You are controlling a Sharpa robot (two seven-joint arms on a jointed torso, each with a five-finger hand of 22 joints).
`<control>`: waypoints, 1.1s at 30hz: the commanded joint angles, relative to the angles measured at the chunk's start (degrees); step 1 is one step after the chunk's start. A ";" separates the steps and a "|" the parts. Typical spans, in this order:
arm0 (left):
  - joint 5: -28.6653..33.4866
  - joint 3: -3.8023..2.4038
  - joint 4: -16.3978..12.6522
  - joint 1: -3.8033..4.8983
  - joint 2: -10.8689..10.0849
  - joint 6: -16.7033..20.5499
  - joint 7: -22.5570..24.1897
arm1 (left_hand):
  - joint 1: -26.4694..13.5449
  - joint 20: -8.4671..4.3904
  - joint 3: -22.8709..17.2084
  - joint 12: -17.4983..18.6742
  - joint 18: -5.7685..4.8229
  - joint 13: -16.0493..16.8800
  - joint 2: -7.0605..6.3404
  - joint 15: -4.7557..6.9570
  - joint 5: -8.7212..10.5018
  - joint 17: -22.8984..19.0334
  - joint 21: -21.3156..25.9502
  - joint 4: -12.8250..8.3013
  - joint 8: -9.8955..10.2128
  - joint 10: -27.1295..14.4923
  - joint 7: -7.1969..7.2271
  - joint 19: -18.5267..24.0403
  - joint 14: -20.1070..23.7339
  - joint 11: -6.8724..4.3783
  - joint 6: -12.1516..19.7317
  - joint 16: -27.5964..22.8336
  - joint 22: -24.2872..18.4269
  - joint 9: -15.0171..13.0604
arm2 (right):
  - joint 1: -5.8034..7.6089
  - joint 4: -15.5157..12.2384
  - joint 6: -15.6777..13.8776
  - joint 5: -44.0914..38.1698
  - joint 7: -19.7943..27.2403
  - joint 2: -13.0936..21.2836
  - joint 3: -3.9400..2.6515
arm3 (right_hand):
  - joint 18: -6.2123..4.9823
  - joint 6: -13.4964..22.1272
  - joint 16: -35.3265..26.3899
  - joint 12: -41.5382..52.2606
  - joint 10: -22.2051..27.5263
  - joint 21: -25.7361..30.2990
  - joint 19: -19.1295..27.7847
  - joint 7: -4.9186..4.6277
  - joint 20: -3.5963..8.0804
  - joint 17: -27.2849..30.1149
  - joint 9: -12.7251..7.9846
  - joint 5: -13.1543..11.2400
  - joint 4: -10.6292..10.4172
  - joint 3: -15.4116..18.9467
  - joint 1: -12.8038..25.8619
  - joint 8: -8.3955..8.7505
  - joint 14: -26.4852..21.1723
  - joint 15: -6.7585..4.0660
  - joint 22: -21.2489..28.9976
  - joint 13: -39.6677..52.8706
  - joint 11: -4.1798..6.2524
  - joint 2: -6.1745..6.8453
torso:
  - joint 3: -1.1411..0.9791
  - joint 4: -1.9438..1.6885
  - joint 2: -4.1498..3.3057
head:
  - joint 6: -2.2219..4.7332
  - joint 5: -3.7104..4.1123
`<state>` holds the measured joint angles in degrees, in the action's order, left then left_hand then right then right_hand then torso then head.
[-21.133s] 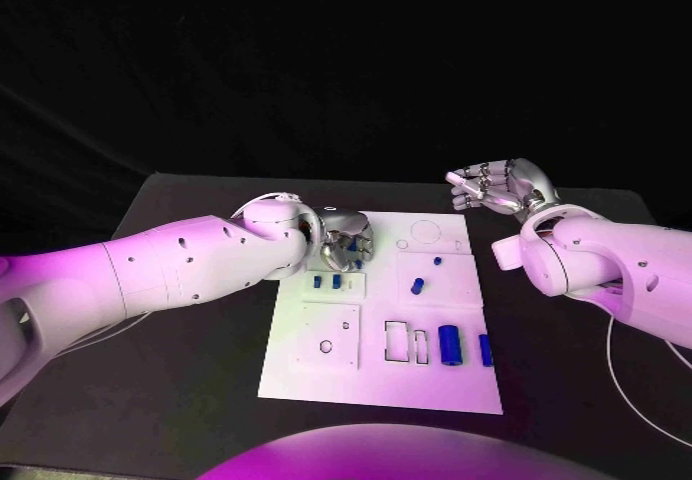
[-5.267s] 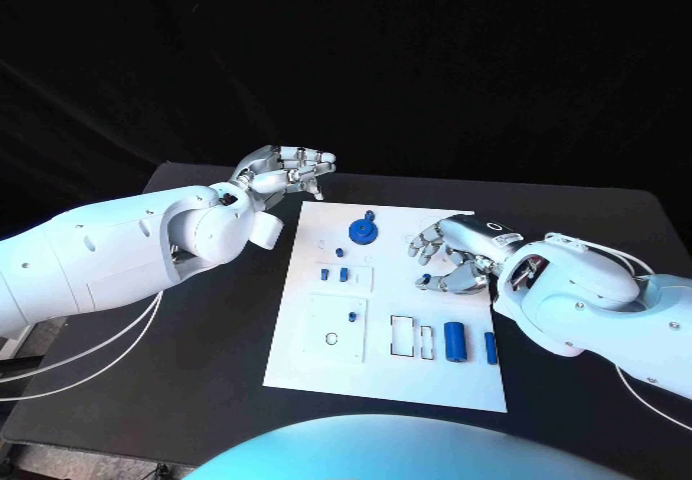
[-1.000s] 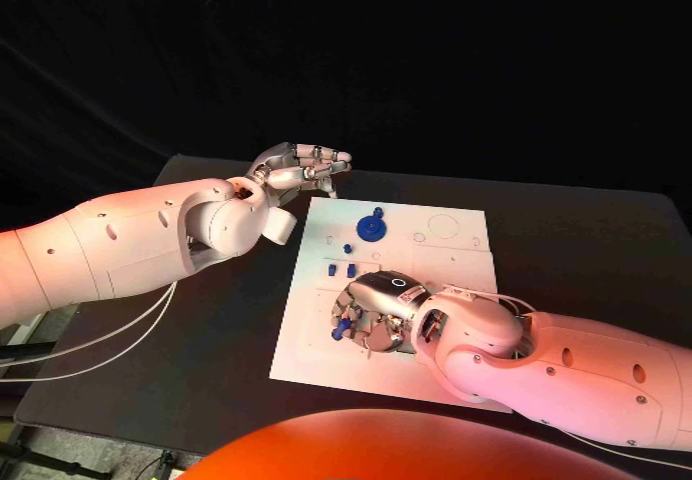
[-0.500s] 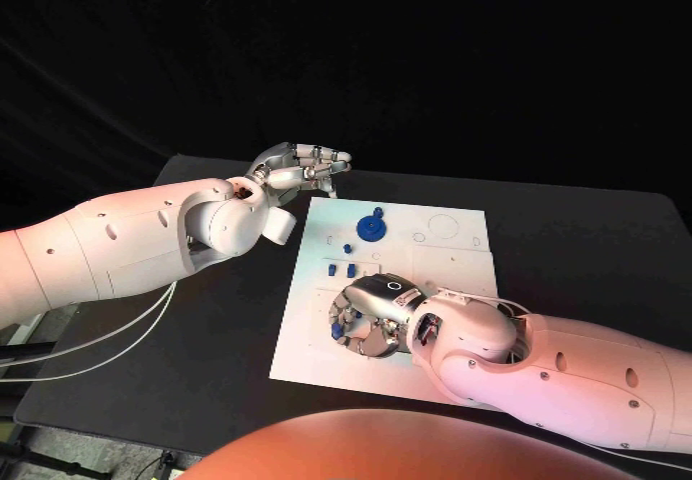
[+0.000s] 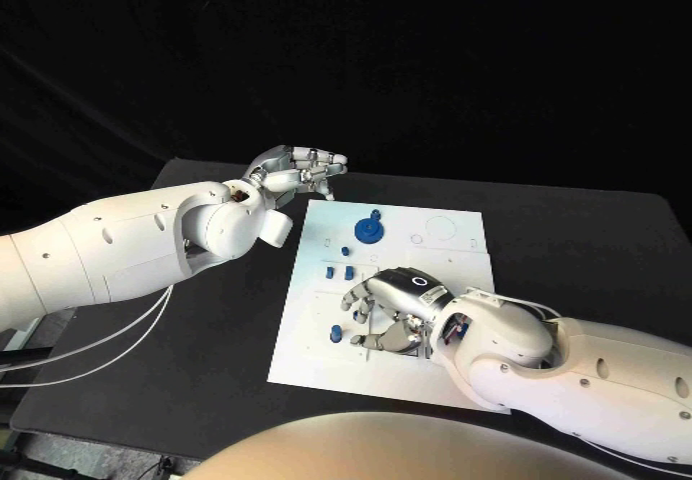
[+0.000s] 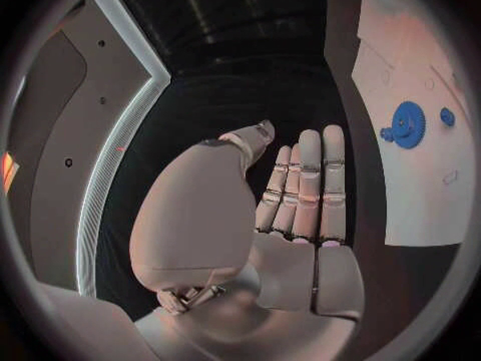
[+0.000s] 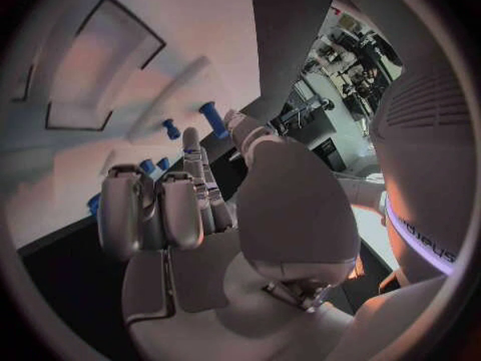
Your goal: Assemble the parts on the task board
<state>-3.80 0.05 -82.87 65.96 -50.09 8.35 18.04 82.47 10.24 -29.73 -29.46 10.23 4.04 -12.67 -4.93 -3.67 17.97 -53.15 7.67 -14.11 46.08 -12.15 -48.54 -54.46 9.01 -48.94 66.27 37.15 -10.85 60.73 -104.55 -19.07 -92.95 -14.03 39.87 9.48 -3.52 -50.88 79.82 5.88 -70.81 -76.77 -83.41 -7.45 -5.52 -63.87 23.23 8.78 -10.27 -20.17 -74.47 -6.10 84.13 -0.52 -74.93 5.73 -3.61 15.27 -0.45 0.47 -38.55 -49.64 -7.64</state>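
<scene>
Our right silver hand [image 5: 387,312] hangs low over the near half of the white task board [image 5: 459,265], fingers [image 5: 353,300] spread downward. They pinch nothing. A small blue peg-like part [image 5: 336,334] shows at the fingertips on the hand's left side, touching or nearly so; its long axis is too hidden to read. In the right wrist view, short blue cylinders [image 7: 212,119] lie just beyond the fingertips on the board.

Our left silver hand [image 5: 297,166] is raised off the far left corner of the board above the black surface [image 5: 216,330], fingers loosely curled and holding nothing. A round blue gear-shaped part [image 5: 369,229] sits near the board's far edge, with three small blue pegs [image 5: 336,270] between it and the right hand.

The right hand is plainly nearer — the next move looks to be its own.
</scene>
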 commanded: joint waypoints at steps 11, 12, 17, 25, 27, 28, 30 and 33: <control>-0.13 0.34 0.21 0.05 -0.20 -0.78 0.23 | -0.28 0.15 0.41 -0.31 0.31 -0.03 0.17 0.07 -0.05 -0.07 0.23 0.01 -0.37 -0.60 -0.03 -0.32 0.38 -0.02 0.32 -0.16 -0.07 -0.10 | 6.14 -3.65 -3.43 25.34 -0.93 17.24 -0.37 | 1.56 -8.19 3.21 53.22 -11.57 -4.75 -2.61 2.38 2.78 -6.45 4.88 -0.06 -6.32 11.05 0.56 -8.36 2.34 -2.63 -11.70 51.67 2.85 -2.42 | 0.28 0.76 0.63 | 0.86 4.15; -0.13 0.37 0.23 0.05 -0.20 -0.78 0.24 | -0.28 0.15 0.41 -0.31 0.31 -0.03 0.17 0.07 -0.05 -0.07 0.23 0.01 -0.37 -0.60 -0.03 -0.32 0.38 -0.02 0.32 -0.16 -0.07 -0.10 | 6.25 -3.85 -2.89 25.74 -1.51 18.30 -0.29 | 1.79 -7.30 4.22 62.67 -10.64 -5.70 -3.07 2.41 2.51 -8.74 6.84 0.16 -5.98 14.70 0.99 -9.73 2.73 -2.71 -12.22 62.02 3.00 -4.14 | 0.29 0.80 0.68 | 0.85 4.37; -0.13 0.51 0.29 0.03 -0.18 -0.81 0.25 | -0.28 0.15 0.41 -0.31 0.31 -0.03 0.17 0.07 -0.05 -0.07 0.23 0.01 -0.37 -0.60 -0.03 -0.32 0.38 -0.02 0.32 -0.16 -0.07 -0.10 | 5.82 -5.31 -1.11 25.15 -4.71 22.71 0.13 | 2.25 -6.07 6.22 72.58 -13.23 -7.73 -4.05 2.32 2.23 -13.83 9.82 0.21 -6.45 22.21 2.40 -11.60 3.59 -2.51 -13.18 73.03 2.89 -6.51 | 0.16 1.15 0.90 | 0.80 5.19; -0.13 0.70 0.40 0.01 -0.12 -0.93 0.25 | -0.30 0.16 0.44 -0.32 0.31 -0.03 0.18 0.07 -0.05 -0.07 0.27 0.03 -0.40 -0.65 -0.02 -0.32 0.41 -0.02 0.30 -0.16 -0.09 -0.11 | 2.60 -7.16 -1.03 19.75 -10.44 25.64 0.49 | 2.54 -4.98 7.35 75.48 -14.45 -9.00 -4.67 2.22 2.11 -16.87 11.74 0.44 -6.71 27.97 5.28 -12.53 4.11 -2.35 -13.73 76.37 2.76 -7.03 | 0.09 1.49 1.07 | 0.74 6.23; -0.13 0.73 0.40 0.00 -0.11 -0.95 0.25 | -0.30 0.16 0.44 -0.32 0.31 -0.03 0.18 0.07 -0.05 -0.07 0.27 0.03 -0.40 -0.65 -0.02 -0.32 0.41 -0.02 0.30 -0.16 -0.09 -0.11 | 1.90 -7.16 -1.17 18.83 -11.36 25.54 0.55 | 2.51 -4.87 7.31 75.16 -14.26 -8.84 -4.60 2.20 2.10 -16.72 11.91 0.48 -6.72 28.36 5.67 -12.61 4.08 -2.34 -13.69 76.14 2.76 -6.88 | 0.09 1.53 1.10 | 0.72 6.40; -0.13 0.74 0.40 0.00 -0.10 -0.97 0.25 | -0.30 0.16 0.44 -0.32 0.31 -0.03 0.18 0.07 -0.05 -0.07 0.27 0.03 -0.40 -0.65 -0.02 -0.32 0.41 -0.02 0.30 -0.16 -0.09 -0.11 | 1.56 -7.13 -1.26 18.39 -11.78 25.42 0.57 | 2.51 -4.87 7.31 75.16 -14.26 -8.84 -4.60 2.20 2.10 -16.72 11.91 0.48 -6.72 28.36 5.67 -12.61 4.08 -2.34 -13.69 76.14 2.76 -6.88 | 0.08 1.53 1.11 | 0.68 6.41; -0.13 0.75 0.40 0.00 -0.09 -1.01 0.23 | -0.30 0.16 0.44 -0.32 0.31 -0.03 0.18 0.07 -0.05 -0.07 0.27 0.03 -0.40 -0.65 -0.02 -0.32 0.41 -0.02 0.30 -0.16 -0.09 -0.11 | 1.02 -7.04 -1.46 17.83 -12.38 25.10 0.60 | 2.51 -4.81 7.32 75.16 -14.26 -8.87 -4.61 2.19 2.09 -16.75 11.96 0.49 -6.72 28.48 5.80 -12.62 4.08 -2.34 -13.70 76.17 2.75 -6.83 | 0.09 1.45 1.09 | 0.67 6.43; -0.13 0.76 0.40 0.00 -0.10 -1.04 0.21 | -0.30 0.16 0.44 -0.32 0.31 -0.03 0.18 0.07 -0.05 -0.07 0.27 0.03 -0.40 -0.65 -0.02 -0.32 0.41 -0.02 0.30 -0.16 -0.09 -0.11 | 0.42 -6.86 -1.66 17.35 -13.04 24.49 0.63 | 2.57 -4.77 7.38 75.40 -14.39 -9.11 -4.72 2.19 2.09 -16.92 12.01 0.50 -6.73 28.58 5.94 -12.64 4.11 -2.33 -13.78 76.41 2.74 -6.79 | 0.10 1.40 1.07 | 0.66 6.43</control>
<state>-3.81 0.83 -82.38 65.92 -50.28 8.27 17.97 82.47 10.23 -29.73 -29.46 10.23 4.04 -12.67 -4.93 -3.67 17.97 -53.15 7.67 -14.32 45.66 -12.15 -48.54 -54.46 9.02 -48.94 66.27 37.10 -10.90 61.37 -111.42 -21.41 -72.81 -24.07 64.62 10.09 -1.69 -55.99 86.97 81.16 -83.75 -85.52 -84.00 -5.21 -3.07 -74.95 35.19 9.11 -16.92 8.13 -69.28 -18.42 83.93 -2.99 -74.90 74.95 -0.72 8.52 -0.36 1.92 -37.47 -48.97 -1.24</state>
